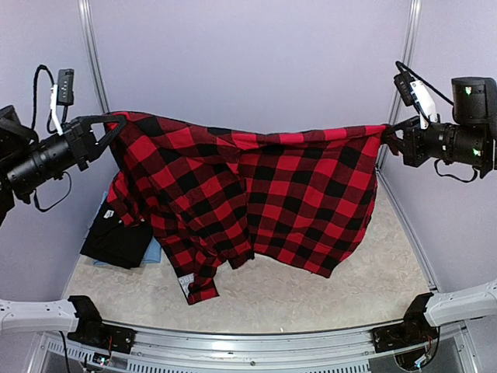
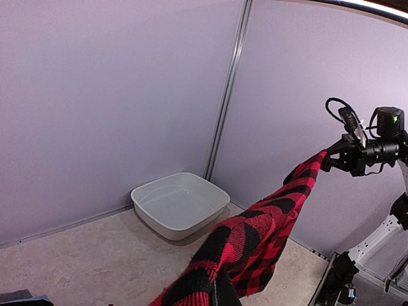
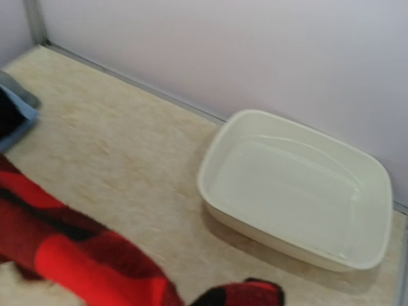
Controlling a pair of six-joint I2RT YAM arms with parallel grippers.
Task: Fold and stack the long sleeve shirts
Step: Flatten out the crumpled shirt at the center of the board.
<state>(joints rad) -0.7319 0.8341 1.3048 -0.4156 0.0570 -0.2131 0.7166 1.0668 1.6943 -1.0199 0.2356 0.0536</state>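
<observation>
Holding the red-and-black checked flannel shirt (image 1: pixel 256 202) spread in mid-air above the table (image 1: pixel 311 299).
Pinched at one top corner by the left gripper (image 1: pixel 109 124) and at the other by the right gripper (image 1: pixel 388 136); hanging with lower hem perhaps brushing the tabletop, beside a black shirt (image 1: pixel 116 237) lying on a light blue shirt (image 1: pixel 154 252).

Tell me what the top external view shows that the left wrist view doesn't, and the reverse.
Only top external: the flannel shirt's full spread stretched between the arms, and the black shirt lying on a light blue shirt on the table; the left wrist view catches at most a dark sliver there. Only left wrist: the white basin by the back wall. Both: the flannel shirt and the grippers clamping its top corners.
</observation>
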